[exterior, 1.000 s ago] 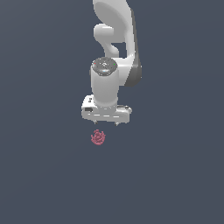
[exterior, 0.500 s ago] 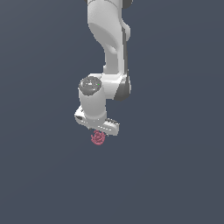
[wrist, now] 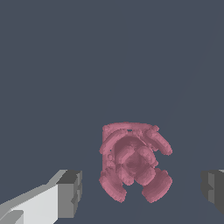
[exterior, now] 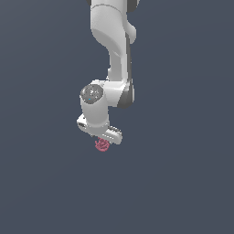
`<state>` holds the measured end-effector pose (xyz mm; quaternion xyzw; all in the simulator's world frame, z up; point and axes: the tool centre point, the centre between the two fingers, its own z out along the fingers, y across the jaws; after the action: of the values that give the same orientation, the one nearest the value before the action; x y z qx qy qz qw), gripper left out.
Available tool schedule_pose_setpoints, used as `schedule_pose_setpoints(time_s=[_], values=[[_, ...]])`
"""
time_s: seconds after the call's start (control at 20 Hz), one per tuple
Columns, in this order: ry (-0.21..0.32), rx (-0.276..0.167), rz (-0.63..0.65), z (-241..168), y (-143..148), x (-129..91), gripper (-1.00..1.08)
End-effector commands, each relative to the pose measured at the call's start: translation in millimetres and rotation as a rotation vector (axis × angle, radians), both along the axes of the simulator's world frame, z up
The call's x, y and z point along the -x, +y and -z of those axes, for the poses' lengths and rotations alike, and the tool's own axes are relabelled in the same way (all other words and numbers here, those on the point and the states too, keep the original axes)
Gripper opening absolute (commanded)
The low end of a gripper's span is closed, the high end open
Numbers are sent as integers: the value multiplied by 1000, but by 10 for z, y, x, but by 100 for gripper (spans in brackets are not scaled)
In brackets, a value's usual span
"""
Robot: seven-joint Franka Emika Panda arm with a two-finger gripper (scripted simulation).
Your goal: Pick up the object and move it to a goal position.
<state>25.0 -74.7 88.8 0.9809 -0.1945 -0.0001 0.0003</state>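
**Operator:** Where is the lump right now?

**Spotter:** Use the gripper (exterior: 102,138) as your landmark. In the exterior view, the pink lump (exterior: 102,145) sits directly under the gripper's white body, partly covered by it, so you only see its lower part poking out. Everything around it is the same flat dark grey ground (exterior: 183,183).

**Operator:** And from the wrist?

**Spotter:** There you get a clear look. The lump (wrist: 133,161) is a ridged, rosette-like knot of pinkish-red bumps, and it lies between the two fingertips. One dark grey fingertip (wrist: 70,194) stands off to one side of it, with its white finger running away behind. The other fingertip (wrist: 213,191) is at the far edge of the picture, only partly in view.

**Operator:** How does the gripper (wrist: 141,192) stand? Have you got hold of it?

**Spotter:** No. Your jaws are spread wide, much wider than the lump. There is bare grey ground showing on both sides between the lump and each fingertip, so neither one touches it. The lump is nearer the fully visible fingertip than the cut-off one, so it is not quite centred in the gap.

**Operator:** Is it on the ground?

**Spotter:** I can't tell for sure from these views how high the fingertips are relative to the lump.
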Motion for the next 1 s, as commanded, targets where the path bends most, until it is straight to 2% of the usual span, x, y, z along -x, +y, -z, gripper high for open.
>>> schedule_pose_setpoints(time_s=[0.0,0.35,0.6,0.65,0.95], values=[[1,0,1,69,-1,4,100],[0,0,6,416,-5,11,100],[0,-1,6,480,-6,-2,100],[0,-1,6,480,-6,-2,-100],[0,-1,6,480,-6,-2,-100]])
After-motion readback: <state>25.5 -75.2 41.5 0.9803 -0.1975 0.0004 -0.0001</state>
